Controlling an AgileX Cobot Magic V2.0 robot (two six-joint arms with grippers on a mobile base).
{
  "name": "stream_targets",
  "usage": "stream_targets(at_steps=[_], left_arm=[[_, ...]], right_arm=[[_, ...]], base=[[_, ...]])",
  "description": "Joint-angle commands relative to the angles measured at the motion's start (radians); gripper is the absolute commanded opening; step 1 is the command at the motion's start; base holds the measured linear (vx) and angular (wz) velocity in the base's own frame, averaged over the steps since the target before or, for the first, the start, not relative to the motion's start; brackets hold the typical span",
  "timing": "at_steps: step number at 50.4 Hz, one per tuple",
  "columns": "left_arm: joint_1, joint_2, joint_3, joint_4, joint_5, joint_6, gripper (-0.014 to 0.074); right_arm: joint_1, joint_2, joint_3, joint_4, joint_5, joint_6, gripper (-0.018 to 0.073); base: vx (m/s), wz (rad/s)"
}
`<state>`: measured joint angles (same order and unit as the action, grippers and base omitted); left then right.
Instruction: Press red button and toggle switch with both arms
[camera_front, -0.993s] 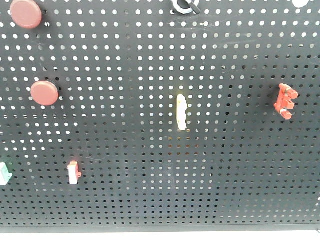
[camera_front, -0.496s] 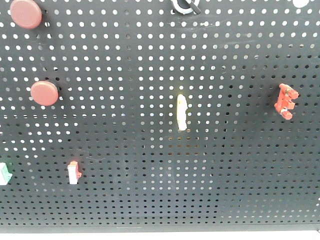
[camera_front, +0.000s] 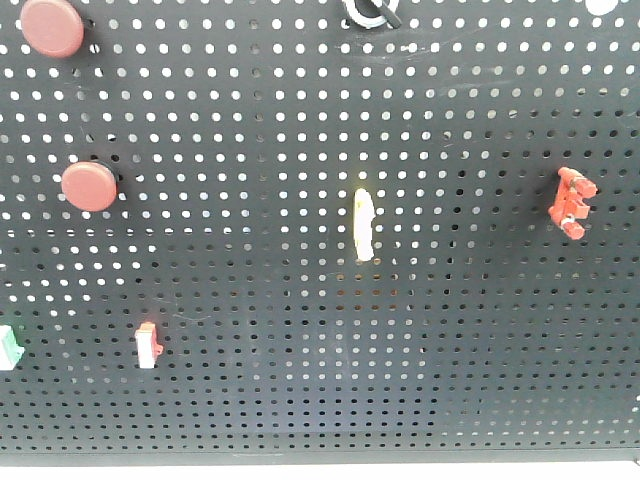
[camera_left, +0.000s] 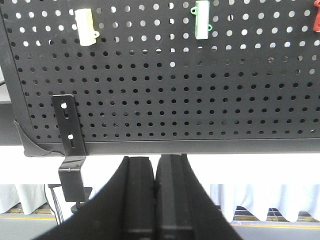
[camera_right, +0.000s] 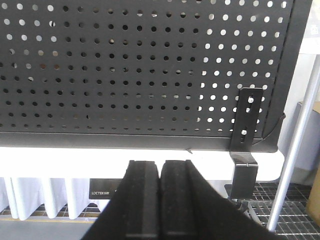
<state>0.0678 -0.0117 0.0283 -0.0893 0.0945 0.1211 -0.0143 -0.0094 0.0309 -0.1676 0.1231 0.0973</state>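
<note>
A black perforated metal panel (camera_front: 320, 330) fills the front-facing view, daylight showing through its holes. Two round red buttons sit at the left: one (camera_front: 52, 26) in the upper left corner, cut by the frame's top edge, and another (camera_front: 89, 186) below it at mid-height. A black toggle switch (camera_front: 371, 12) at the top centre is mostly cropped away. A pale yellow clip (camera_front: 364, 224) stands near the centre, a red plastic clip (camera_front: 571, 201) at the right, a small red-and-white clip (camera_front: 148, 345) at the lower left, and a green-and-white clip (camera_front: 7, 347) is cut by the left edge.

In the left wrist view the left gripper (camera_left: 154, 200) rises from the bottom centre below the panel's lower edge, its black jaws pressed together around nothing. A black bracket (camera_left: 70, 145) hangs at the panel's lower left; white curtains show beneath.

In the right wrist view the right gripper (camera_right: 161, 200) likewise has its jaws together, empty, below the panel. A grey pole (camera_right: 295, 150) stands at the right above a metal floor grating (camera_right: 292, 210). Neither button nor switch appears in the wrist views.
</note>
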Motion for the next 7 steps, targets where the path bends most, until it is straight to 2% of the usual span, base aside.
stream_targets(at_steps=[1, 7], left_arm=[[0.001, 0.005, 0.034, -0.003, -0.084, -0.001, 0.0001], [0.001, 0.005, 0.034, -0.003, -0.084, -0.001, 0.0001]], right_arm=[[0.0, -0.013, 0.011, -0.009, -0.079, -0.009, -0.0003], [0.0, -0.013, 0.011, -0.009, -0.079, -0.009, -0.0003]], base=[[0.0, 0.0], [0.0, 0.0]])
